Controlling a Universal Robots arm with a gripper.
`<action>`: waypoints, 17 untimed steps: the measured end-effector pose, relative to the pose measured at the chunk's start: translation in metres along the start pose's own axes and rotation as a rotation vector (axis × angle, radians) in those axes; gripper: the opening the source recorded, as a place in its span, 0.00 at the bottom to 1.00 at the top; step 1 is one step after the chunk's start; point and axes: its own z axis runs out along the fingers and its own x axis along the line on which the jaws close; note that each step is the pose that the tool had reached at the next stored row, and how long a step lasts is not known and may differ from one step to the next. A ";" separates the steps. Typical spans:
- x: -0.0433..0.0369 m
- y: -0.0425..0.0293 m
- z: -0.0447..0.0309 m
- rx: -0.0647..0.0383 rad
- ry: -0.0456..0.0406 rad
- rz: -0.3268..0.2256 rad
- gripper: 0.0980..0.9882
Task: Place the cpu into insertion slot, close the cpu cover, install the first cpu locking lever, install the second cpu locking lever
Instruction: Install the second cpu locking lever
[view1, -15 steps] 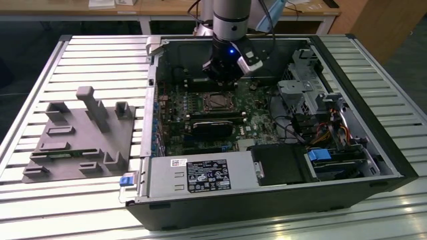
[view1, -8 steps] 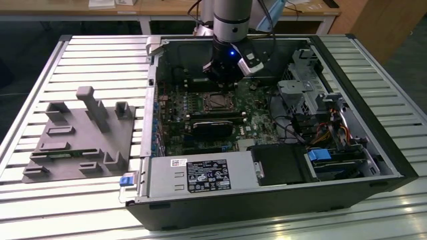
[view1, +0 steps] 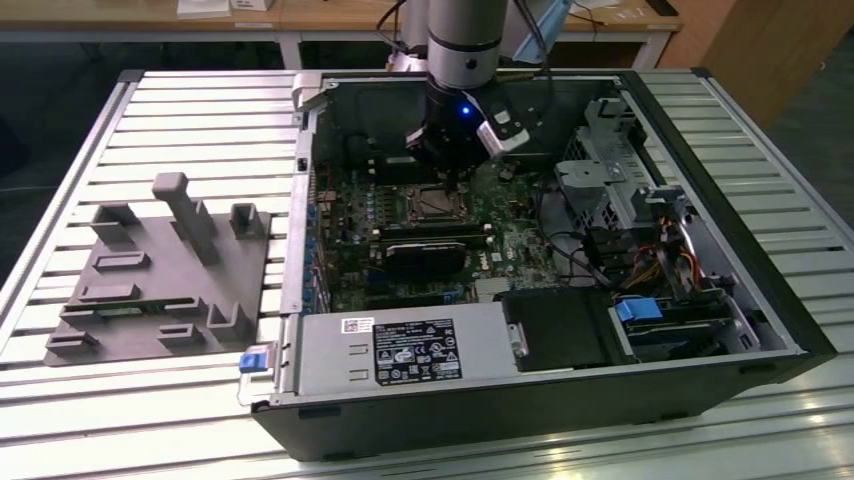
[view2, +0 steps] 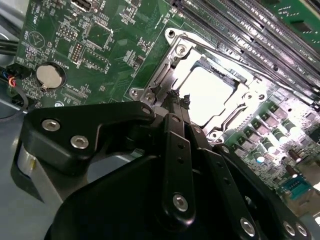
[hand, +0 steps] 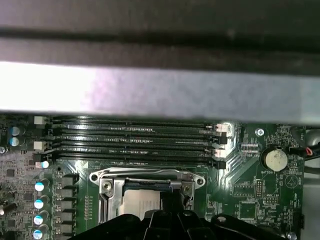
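The cpu (view2: 207, 95) lies flat in the insertion slot (view1: 434, 204) on the green motherboard, its silver top shining. The silvery cpu cover (view2: 186, 56) lies down around it as a frame. In the first wrist view a thin wire lever (hand: 147, 172) runs along the socket's edge nearest the memory slots, and the cpu (hand: 140, 204) shows below it. My gripper (view2: 178, 98) is shut, its black fingertips side by side at the socket's rim beside the cover. I cannot tell if anything is pinched between them. In the exterior view the gripper (view1: 454, 155) hangs just behind the socket.
Long black memory slots (hand: 135, 140) run beside the socket. A coin battery (view2: 50, 76) sits on the board nearby. The case wall (hand: 160, 95) is close behind. A power supply (view1: 400, 350), drive cage (view1: 614, 175) and cables fill the case. A grey fixture (view1: 160, 270) lies on the table.
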 end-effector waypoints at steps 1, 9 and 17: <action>0.0000 -0.0001 -0.0014 -0.001 0.0000 0.000 0.01; -0.0006 -0.0005 -0.0233 -0.017 -0.0004 0.001 0.01; -0.0004 -0.0122 -0.0236 -0.061 0.0035 0.003 0.01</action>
